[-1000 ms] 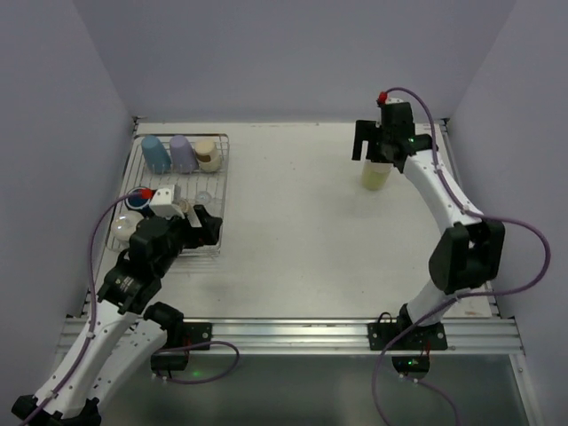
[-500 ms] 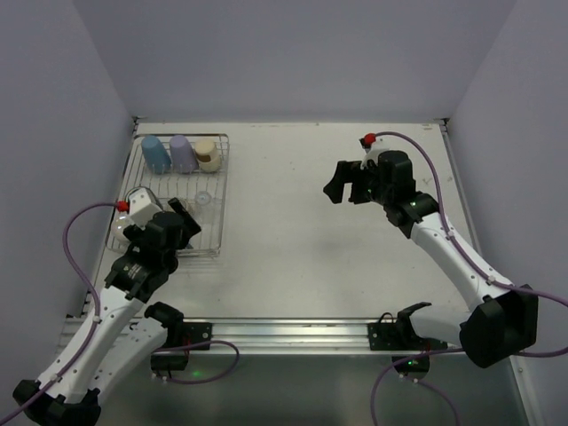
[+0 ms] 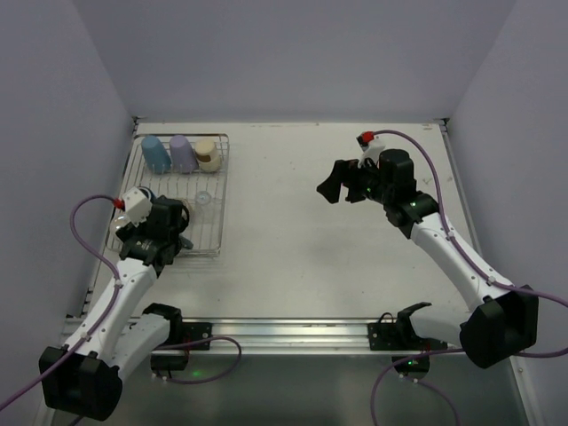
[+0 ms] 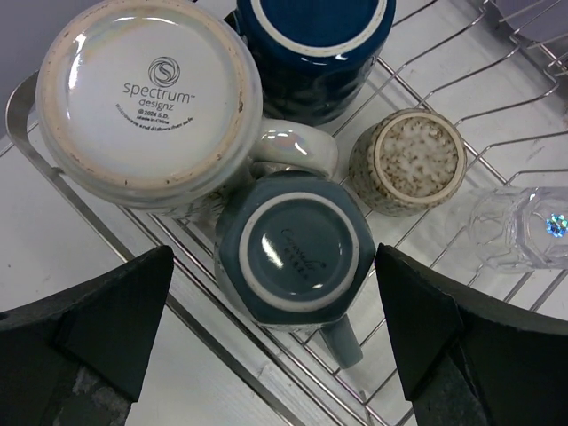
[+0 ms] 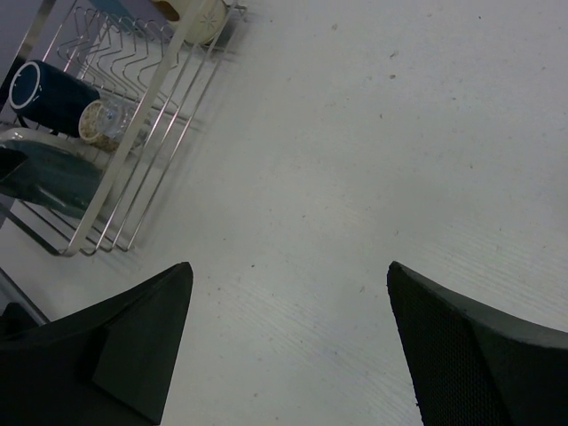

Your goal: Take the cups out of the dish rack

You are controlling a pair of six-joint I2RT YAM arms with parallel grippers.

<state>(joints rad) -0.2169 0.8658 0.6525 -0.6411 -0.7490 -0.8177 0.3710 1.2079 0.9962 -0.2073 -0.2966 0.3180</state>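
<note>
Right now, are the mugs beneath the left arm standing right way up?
No, the white mug, the teal mug and the speckled cup all sit upside down in the dish rack, bases showing.

navy mug [image 4: 311, 67] cropped at top, clear glass [image 4: 519, 229] cropped right

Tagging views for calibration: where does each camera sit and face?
Top external: above, behind the bases, facing down at the table; left arm, right arm show.
Left wrist: over the dish rack, facing straight down at upturned cups; open left tool shows.
Right wrist: over the table, facing obliquely toward the rack; open right tool shows.
Wrist views share the navy cup.
</note>
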